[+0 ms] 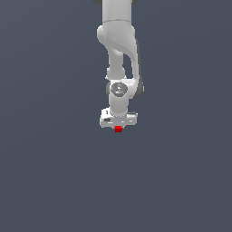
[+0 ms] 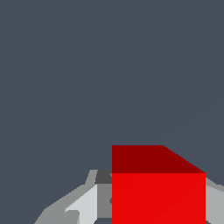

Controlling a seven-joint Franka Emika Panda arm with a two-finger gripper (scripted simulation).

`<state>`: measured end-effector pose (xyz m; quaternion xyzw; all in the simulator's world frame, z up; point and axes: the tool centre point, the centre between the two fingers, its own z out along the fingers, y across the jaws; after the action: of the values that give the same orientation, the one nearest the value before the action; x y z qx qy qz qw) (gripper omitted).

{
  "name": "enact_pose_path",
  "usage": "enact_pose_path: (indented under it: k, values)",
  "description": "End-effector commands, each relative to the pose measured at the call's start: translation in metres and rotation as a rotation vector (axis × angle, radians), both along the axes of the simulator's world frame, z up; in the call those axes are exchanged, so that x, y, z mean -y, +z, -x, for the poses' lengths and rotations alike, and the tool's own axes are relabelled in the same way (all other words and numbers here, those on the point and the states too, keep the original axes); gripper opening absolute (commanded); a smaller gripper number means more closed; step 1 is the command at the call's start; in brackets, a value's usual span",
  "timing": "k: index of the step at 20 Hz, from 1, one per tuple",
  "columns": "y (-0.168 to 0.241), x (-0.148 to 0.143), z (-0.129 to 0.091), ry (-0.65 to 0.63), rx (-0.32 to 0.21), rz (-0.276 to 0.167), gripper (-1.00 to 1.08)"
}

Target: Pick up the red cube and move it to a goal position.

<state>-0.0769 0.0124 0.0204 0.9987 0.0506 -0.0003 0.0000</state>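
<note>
The red cube (image 1: pixel 118 129) is a tiny bright block sitting just under the white hand of the arm in the exterior view. In the wrist view the red cube (image 2: pixel 158 197) fills the space between the two grey fingers (image 2: pixel 83 205), which press against its two sides. My gripper (image 1: pixel 118 127) is shut on the cube, as the gripper (image 2: pixel 158 205) in the wrist view also shows. The fingertips themselves are hidden behind the hand in the exterior view. No goal position is marked in either view.
The white arm (image 1: pixel 118 50) comes down from the top middle of the exterior view. A plain dark grey-blue ground (image 1: pixel 54 172) lies all around, and I cannot tell how high the cube is above it.
</note>
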Motion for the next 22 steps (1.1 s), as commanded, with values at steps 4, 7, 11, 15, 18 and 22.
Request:
enact_pose_path:
  k: [4,7,11,15,18,22]
  values:
    - [0.000,0.000,0.000,0.000,0.001,0.000,-1.00]
    - [0.000,0.000,0.000,0.000,0.001,0.000,-1.00]
    - [0.001,0.000,0.000,0.000,0.001,0.000,-1.00]
    - [0.010,-0.001,0.000,0.000,0.001,0.000,-1.00]
    - [0.021,-0.002,0.000,0.000,0.001,0.000,-1.00]
    - [0.045,-0.004,-0.001,0.000,0.001,0.000,-1.00]
